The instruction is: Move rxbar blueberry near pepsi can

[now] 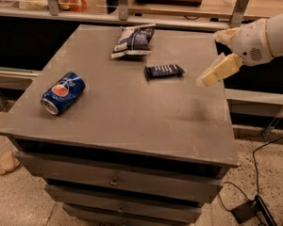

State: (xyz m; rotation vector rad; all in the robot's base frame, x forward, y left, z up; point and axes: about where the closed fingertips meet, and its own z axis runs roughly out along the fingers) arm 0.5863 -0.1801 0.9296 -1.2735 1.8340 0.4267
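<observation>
The rxbar blueberry [164, 71], a small dark navy wrapper with white lettering, lies flat on the grey table [132, 117], right of centre towards the back. The pepsi can [63, 92] lies on its side near the table's left edge. My gripper [216, 54] hovers above the table's right edge, to the right of the bar and apart from it. Its cream fingers [220, 69] are spread open and hold nothing.
A crinkled blue-and-white chip bag [133, 40] lies at the back of the table, just behind the bar. Drawers [113, 180] are below the tabletop. A cable and pedal [247, 211] lie on the floor at the right. A counter with railing posts [122, 1] runs behind.
</observation>
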